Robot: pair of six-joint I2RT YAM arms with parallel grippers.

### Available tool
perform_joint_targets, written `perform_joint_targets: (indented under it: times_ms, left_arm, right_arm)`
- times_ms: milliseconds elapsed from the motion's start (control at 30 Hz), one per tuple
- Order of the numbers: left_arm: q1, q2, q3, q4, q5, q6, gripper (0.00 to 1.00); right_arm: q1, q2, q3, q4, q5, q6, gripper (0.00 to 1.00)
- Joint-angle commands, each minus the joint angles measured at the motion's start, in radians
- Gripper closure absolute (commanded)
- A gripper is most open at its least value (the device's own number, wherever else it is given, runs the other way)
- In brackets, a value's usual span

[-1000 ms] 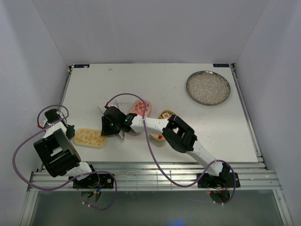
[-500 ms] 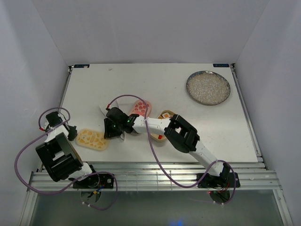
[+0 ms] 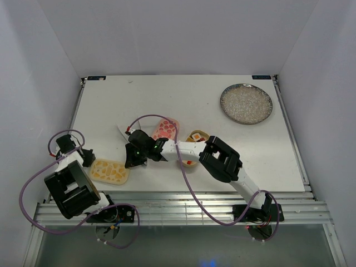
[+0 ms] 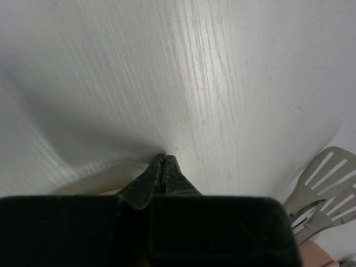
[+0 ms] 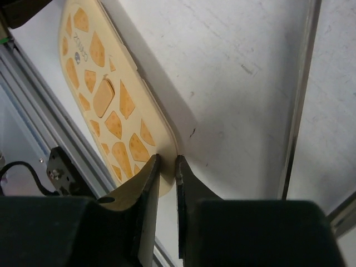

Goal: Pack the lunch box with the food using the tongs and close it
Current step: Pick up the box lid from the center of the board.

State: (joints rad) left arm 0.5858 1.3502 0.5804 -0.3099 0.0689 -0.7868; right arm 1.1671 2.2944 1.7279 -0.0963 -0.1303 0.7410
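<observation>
The yellow lid (image 3: pixel 109 171) is what has moved: over the last second it has slid toward the near edge of the table (image 3: pixel 139 100).

- **Left gripper:** Just off the lid's left end, the left gripper (image 4: pixel 164 158) has barely moved. Its claw is pressed fully together and holds nothing.
- **Right gripper:** At the lid's right end, the right gripper (image 5: pixel 167 159) has followed the lid down. Its claw has gone from half wide to a narrow slit with the lid's rim in the gap. It looks to be nipping that rim, though I cannot tell how firmly.
- **Tongs:** Beyond the lid, past the right gripper, the tongs (image 4: pixel 305 192) lie flat on the table, and neither gripper holds them.
- **Tray and pink lid:** Further right of the yellow lid sits the tan tray (image 3: pixel 206 135), partly covered by the right arm, with food (image 3: pixel 196 137) in it. The pink lid (image 3: pixel 165 128) lies just beside the tray.
- **Plate:** Well beyond the yellow lid and far to its right, the plate (image 3: pixel 246 104) shows no food.

Packing therefore seems done or nearly done, and the work has likely turned to closing. The yellow lid would next have to be lifted and carried over to the tray.
</observation>
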Motion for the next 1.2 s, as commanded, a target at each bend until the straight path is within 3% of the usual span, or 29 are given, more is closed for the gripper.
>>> perform_joint_targets:
  times_ms: [0,367,1167]
  left_arm:
    - [-0.009,-0.026,-0.030,-0.032,0.038,-0.015,1.00]
    - [-0.009,-0.023,-0.044,0.077,0.236,-0.008,1.00]
    - [-0.009,-0.175,0.246,-0.123,0.152,0.095,1.00]
  right_arm:
    - [0.009,-0.088,-0.042,0.121,-0.022,-0.023,0.92]
    - [-0.001,-0.110,-0.019,0.098,0.031,-0.153,0.92]
    - [-0.121,-0.139,-0.016,0.035,-0.110,-0.223,0.92]
